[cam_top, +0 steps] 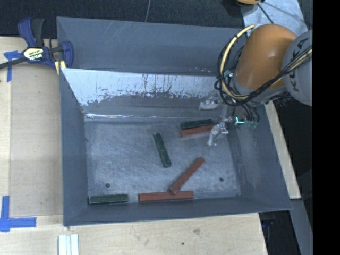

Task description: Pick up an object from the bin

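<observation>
**Asker:** Where are you just now?

**Me:** My gripper [217,134] is low in the back right of the grey metal bin [74,142]. It sits at the right-hand ends of two short sticks that lie side by side. One is a dark green flat bar [194,125], and touching it on the near side is a reddish-brown flat bar [192,133].

**Asker:** Have you got hold of either?

**Me:** I can't say. From this view I cannot tell how far my jaws stand apart, or whether anything is between them.

**Asker:** How would those bars handle?

**Me:** I judge them light, stiff and hard to damage, probably wood or hard plastic. Their faces look smooth, so one pinched by its very tip may slip or swing. They also lie flat and thin on the floor, which leaves little to get under. I'd take one across its narrow width, nearer the middle than the end.

**Asker:** What could go wrong?

**Me:** The two touch, so closing on one may drag or wedge the other. The bin's right wall is also close beside me.

**Asker:** Is there anything easier?

**Me:** A lone green stick [161,150] lies by itself mid-floor. A slanted brown stick [187,175] meets a brown front bar [166,196], and a green corner bar [108,199] sits front left. All of these are well apart from me.
</observation>
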